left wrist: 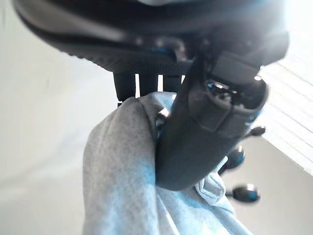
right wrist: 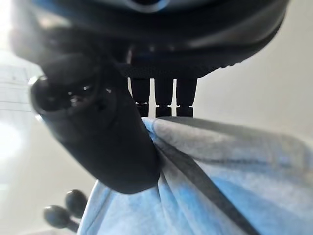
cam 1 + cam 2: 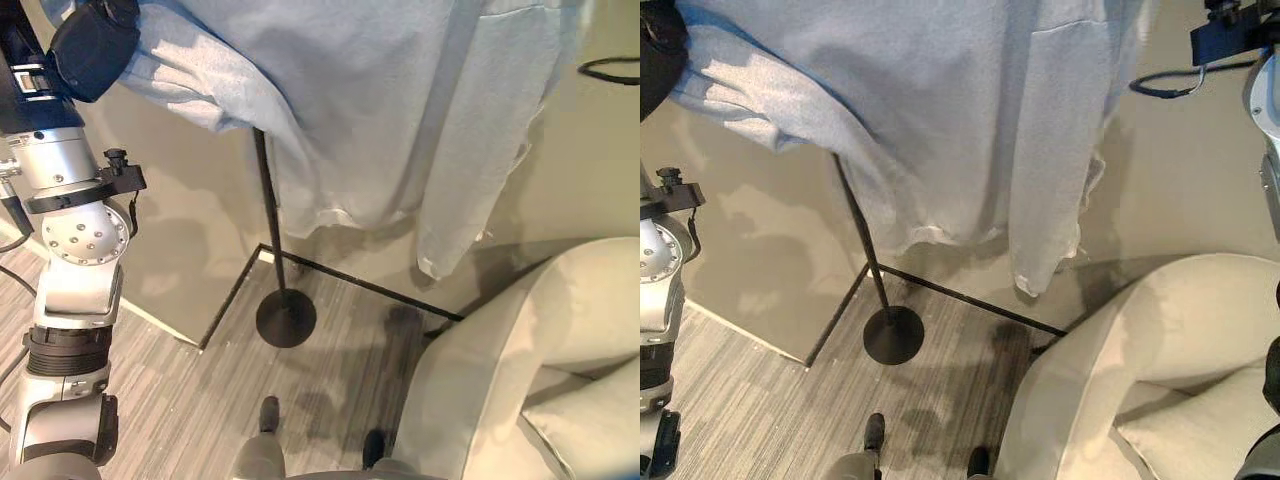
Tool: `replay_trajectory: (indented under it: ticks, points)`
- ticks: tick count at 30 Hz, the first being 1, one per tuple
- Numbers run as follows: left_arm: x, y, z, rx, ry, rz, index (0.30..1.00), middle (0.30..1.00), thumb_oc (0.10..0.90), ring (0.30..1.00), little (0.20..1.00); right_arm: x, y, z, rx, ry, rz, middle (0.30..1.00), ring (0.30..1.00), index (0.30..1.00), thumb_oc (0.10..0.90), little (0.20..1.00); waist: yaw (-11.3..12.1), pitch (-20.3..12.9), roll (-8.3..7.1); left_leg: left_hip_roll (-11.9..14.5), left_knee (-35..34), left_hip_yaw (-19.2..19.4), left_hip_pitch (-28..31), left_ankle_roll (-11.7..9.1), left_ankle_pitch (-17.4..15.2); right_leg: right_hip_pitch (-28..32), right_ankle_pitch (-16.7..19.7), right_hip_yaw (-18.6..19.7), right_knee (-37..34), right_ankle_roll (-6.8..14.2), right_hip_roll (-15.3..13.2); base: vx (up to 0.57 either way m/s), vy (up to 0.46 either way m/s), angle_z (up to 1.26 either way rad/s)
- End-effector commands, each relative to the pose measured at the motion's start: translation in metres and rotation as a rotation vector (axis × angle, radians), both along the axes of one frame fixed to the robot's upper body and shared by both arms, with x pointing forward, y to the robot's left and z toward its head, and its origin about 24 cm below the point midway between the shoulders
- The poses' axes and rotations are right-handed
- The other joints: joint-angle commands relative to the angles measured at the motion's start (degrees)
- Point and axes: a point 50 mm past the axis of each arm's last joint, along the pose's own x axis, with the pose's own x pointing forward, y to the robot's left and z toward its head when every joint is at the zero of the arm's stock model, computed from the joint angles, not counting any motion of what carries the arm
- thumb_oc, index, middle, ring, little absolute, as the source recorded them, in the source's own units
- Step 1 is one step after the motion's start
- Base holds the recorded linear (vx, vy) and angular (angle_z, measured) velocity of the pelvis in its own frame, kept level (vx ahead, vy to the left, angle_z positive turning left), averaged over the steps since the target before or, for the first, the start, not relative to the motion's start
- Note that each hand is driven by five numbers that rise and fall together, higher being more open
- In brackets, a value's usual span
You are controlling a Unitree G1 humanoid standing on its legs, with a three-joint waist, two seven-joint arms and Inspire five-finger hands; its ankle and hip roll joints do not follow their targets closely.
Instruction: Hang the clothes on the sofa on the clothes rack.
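Left hand [image 1: 195, 142] clamped on a bunched fold of the light blue garment [image 3: 400, 110], thumb pressed against cloth, fingers curled behind. Right hand [image 2: 102, 152] likewise pinching a fold of the same garment, thumb over a dark seam. Garment held high between both hands, hanging in front of the rack pole [image 3: 270, 230], hem well above the floor [image 3: 180, 400]. Round knobs [image 1: 244, 192] of the rack top just beside each hand.

Best done by keeping both grips firm, lifting the collar or shoulder over a knob, easing cloth down until hooked, then freeing one hand at a time. Worth watching the round base [image 3: 286, 318]: a sideways tug could tip the rack.

Sofa [image 3: 540, 350] at lower right, only a cushion lying on the visible part. No containers present.
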Motion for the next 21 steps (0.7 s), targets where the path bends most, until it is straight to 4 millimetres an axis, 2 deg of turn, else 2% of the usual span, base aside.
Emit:
replay_trajectory:
  ticks: [1, 14, 21]
  points:
    - [-0.029, 0.005, 0.020, 0.015, -0.184, 0.029, 0.300, 0.300, 0.400, 0.300, 0.300, -0.017, -0.015, 0.023, 0.131, -0.127, 0.028, 0.300, 0.300, 0.300, 0.400, 0.300, 0.22, -8.58, -2.71, 3.01, 0.18, 4.47, 7.71, -3.10, -11.04, 1.51, -1.98, 0.45, 0.57, 1.63, -2.07, 0.01, -0.008, 0.09]
    - [-0.042, 0.007, 0.027, 0.037, -0.225, 0.018, 0.300, 0.300, 0.400, 0.300, 0.300, -0.020, -0.041, 0.002, 0.173, -0.125, -0.089, 0.300, 0.300, 0.300, 0.400, 0.300, 0.40, -9.16, -1.62, 2.62, 0.18, 4.22, 7.84, -3.32, -11.24, 2.59, -1.89, -1.43, 0.57, 2.03, -3.22, -0.01, -0.025, 0.05]
    - [-0.026, -0.003, 0.025, 0.103, -0.123, -0.070, 0.300, 0.300, 0.400, 0.300, 0.300, -0.016, -0.051, -0.011, 0.151, -0.084, -0.172, 0.300, 0.300, 0.300, 0.400, 0.300, -1.48, -9.70, -0.22, 3.09, 0.18, 5.41, 8.82, -3.48, -11.41, 2.96, -2.21, -0.79, 0.57, 1.79, -2.94, 0.00, -0.040, -0.01]
